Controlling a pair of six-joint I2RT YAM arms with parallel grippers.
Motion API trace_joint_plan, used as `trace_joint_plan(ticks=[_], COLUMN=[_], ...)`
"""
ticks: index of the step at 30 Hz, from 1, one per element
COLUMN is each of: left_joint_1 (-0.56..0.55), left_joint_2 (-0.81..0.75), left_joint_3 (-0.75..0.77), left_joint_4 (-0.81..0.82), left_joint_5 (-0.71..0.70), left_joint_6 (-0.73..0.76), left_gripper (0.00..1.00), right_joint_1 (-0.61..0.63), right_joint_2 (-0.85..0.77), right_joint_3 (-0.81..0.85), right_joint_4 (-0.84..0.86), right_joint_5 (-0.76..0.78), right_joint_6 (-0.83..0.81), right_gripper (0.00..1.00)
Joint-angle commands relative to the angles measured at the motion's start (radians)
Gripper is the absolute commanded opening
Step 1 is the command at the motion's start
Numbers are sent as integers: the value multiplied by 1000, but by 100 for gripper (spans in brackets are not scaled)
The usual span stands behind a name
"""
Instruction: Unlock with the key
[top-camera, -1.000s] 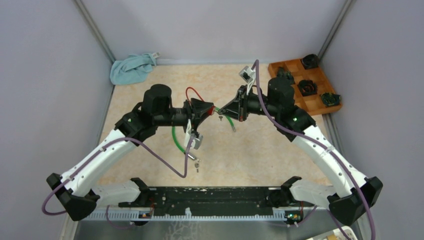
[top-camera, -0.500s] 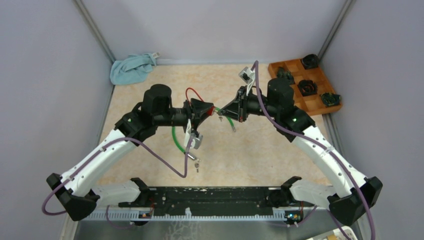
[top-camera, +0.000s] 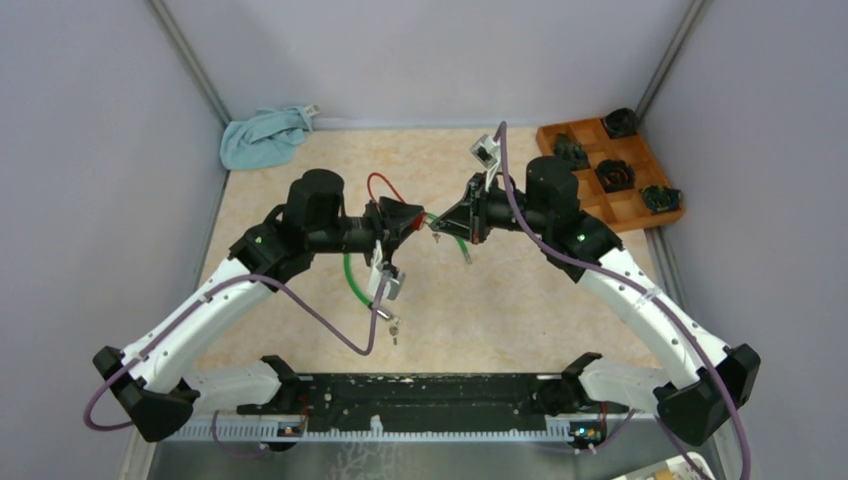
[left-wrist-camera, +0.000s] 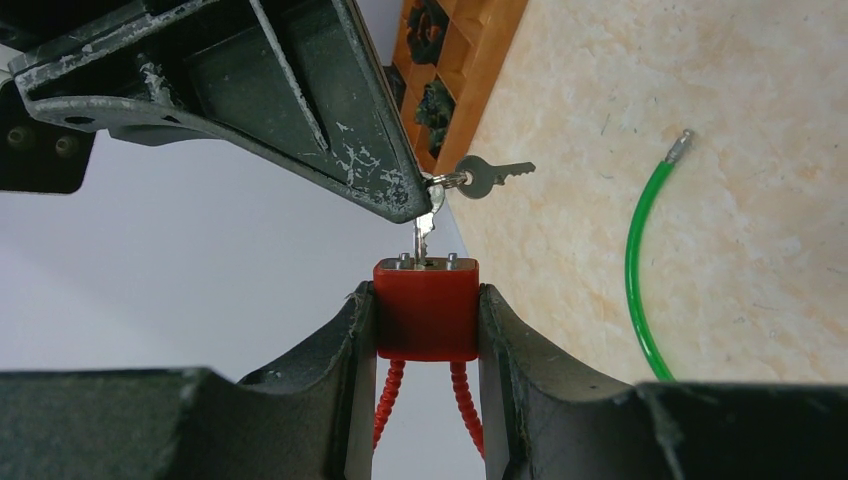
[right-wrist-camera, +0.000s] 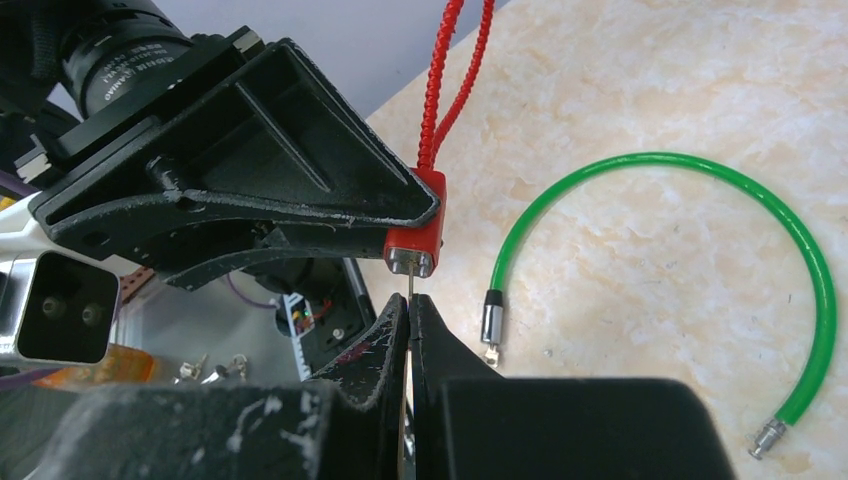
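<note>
Left wrist view, and you're looking straight at it: the left pincer (left-wrist-camera: 425, 300) is clamped on a small red padlock (left-wrist-camera: 425, 315), one finger on each flat side, with the keyway face turned toward the other arm. The padlock's red cable shackle (right-wrist-camera: 450, 70) loops away behind it. The right pincer (right-wrist-camera: 410, 308) is squeezed tight on a silver key (left-wrist-camera: 424, 224), whose blade points into the middle of that face. The tip meets the keyway, but I cannot tell how deep it sits. A spare key (left-wrist-camera: 492, 176) dangles off the same ring beside the pincer tip.

Both arms hold this up above the worktop (top-camera: 500, 300), about mid-table. Below lies a loose green cable (right-wrist-camera: 650, 157), curved in an arc. A wooden tray (top-camera: 625, 205) sits at the far right and a blue cloth (top-camera: 262, 137) at the far left corner.
</note>
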Motion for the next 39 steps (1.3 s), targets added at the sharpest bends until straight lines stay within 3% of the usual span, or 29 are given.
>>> trace_joint_plan(ticks=[1,22,34,35,39], left_joint_1=[-19,-78,-84,-84,-84], left_joint_2=[15,-12,9,8,4], left_joint_3=[41,-28,22,21,16], left_joint_4=[9,75,116,114,113], left_joint_5=[38,-13,-5,-16,-68], left_joint_6=[66,112,-62,-70,-80], left_gripper=[0,0,0,0,0], right_joint_1=[58,84,110,109,101], right_joint_2=[28,-33,-45,-62,-105], right_joint_3=[48,-92,-124,-132,-147], right_joint_4=[52,348,400,403,382], right_joint_5=[44,117,213,218,216], right_joint_6=[-28,138,162,170,179], right_gripper=[0,0,0,10,33])
